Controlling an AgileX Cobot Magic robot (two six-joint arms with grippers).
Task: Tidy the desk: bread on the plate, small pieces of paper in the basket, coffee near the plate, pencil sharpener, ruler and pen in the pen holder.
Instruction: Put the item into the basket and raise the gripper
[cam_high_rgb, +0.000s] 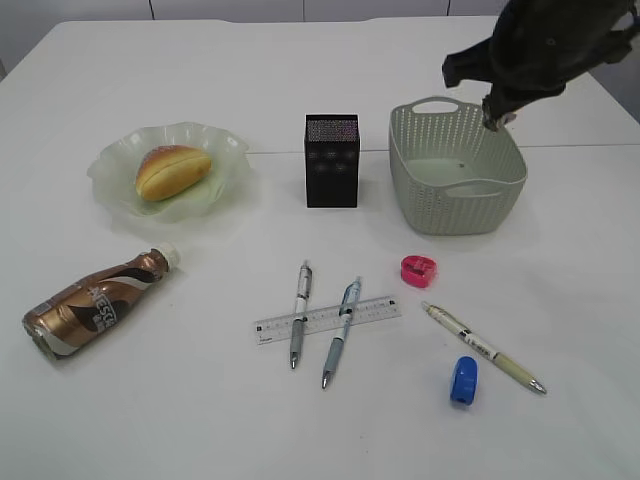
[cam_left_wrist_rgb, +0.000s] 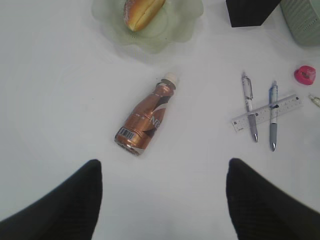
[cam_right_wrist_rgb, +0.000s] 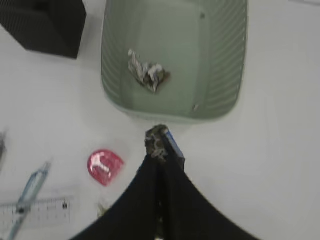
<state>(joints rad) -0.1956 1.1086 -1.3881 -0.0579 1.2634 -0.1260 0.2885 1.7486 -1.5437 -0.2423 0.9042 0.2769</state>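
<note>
The right end effector is held closed above the basket, pinching a paper scrap for dropping beside the scrap inside. The left end effector is kept open over the coffee, lying on the bench near the plate with the bread.

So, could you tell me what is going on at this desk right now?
A two-armed robot is tidying. The right gripper, shut on a scrap of paper, hangs by the sage-green perforated basket, which already holds crumpled paper. The golden bun is on the wavy glass plate. The left gripper hovers open above the lying brown coffee bottle.
</note>
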